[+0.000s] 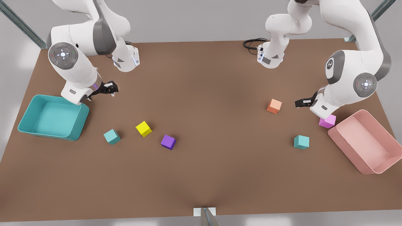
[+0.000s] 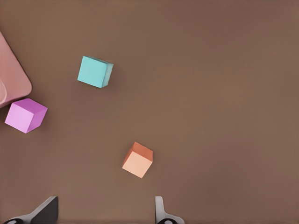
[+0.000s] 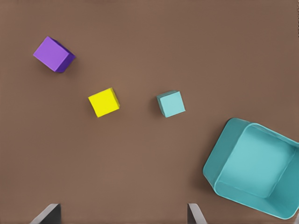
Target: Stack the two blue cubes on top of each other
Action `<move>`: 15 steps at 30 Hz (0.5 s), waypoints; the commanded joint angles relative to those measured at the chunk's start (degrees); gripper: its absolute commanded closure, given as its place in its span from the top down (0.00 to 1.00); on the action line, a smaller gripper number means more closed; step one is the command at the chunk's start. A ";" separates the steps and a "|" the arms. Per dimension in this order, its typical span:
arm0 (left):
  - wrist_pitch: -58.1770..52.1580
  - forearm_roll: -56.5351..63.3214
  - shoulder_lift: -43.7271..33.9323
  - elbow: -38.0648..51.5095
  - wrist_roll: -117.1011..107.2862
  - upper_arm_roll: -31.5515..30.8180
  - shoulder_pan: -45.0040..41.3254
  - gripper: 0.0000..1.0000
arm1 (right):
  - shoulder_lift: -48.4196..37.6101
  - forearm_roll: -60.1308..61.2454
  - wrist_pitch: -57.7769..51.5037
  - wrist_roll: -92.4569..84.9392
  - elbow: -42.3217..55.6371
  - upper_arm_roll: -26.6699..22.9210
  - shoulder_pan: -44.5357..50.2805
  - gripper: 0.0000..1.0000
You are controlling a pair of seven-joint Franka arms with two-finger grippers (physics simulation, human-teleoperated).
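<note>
Both grippers open and empty – the two teal cubes sit well apart, one near each arm.

Left gripper (image 1: 302,102), at the front view's right, hangs above the table with jaws spread wide, gripping nothing; its wrist view shows a matte orange cube (image 2: 138,160) nearest the fingertips, and a small matte teal cube (image 2: 95,72) farther out, beside a pink cube (image 2: 25,115) and the corner of a pink plastic bin (image 2: 11,79). Right gripper (image 1: 110,88), at the front view's left, is equally wide open and empty; the other matte teal cube (image 3: 171,103) lies ahead of it, between a yellow cube (image 3: 103,102) and a smooth teal rectangular bin (image 3: 219,163) – a purple cube (image 3: 53,54) sits beyond. Each cube likely suits its nearer arm.
</note>
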 commanded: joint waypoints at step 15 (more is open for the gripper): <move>0.07 0.00 0.21 -0.06 0.09 -0.01 0.01 1.00 | 19.11 -2.33 12.55 37.29 -1.82 -1.20 -5.82 1.00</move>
